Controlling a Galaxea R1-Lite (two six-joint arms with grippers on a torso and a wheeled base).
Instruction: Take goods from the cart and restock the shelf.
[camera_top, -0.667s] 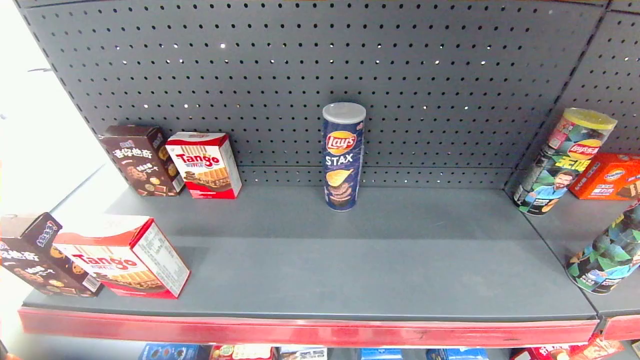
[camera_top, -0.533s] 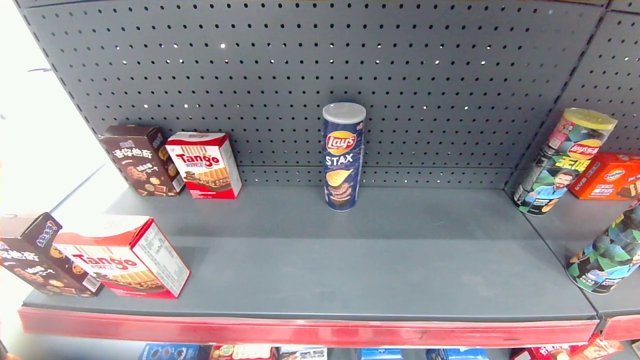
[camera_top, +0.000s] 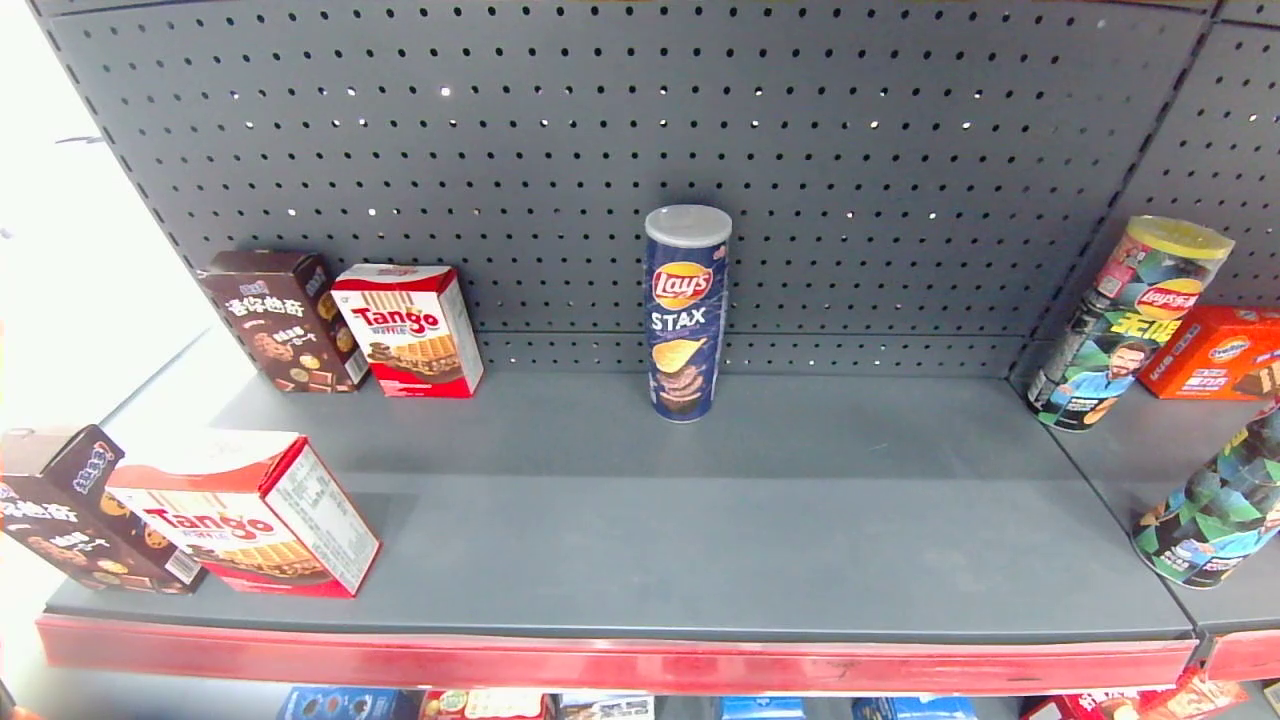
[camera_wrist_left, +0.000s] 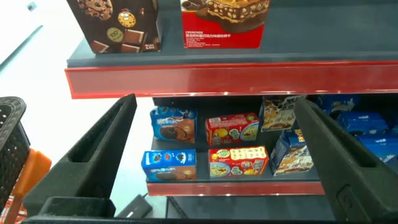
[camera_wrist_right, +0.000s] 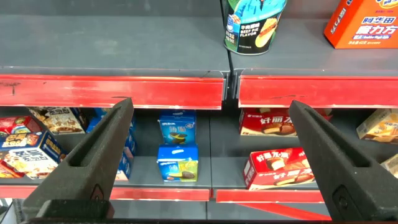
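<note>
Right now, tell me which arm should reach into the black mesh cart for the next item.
Left, probably. The black mesh cart sits beside the open, empty left gripper; the open right gripper faces the red-edged grey shelves.

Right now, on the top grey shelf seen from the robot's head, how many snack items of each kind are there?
Brown cookie boxes: 2
Red-and-white wafer boxes: 2
Orange box: 1
Chip cans: 3
Total: 8
</note>
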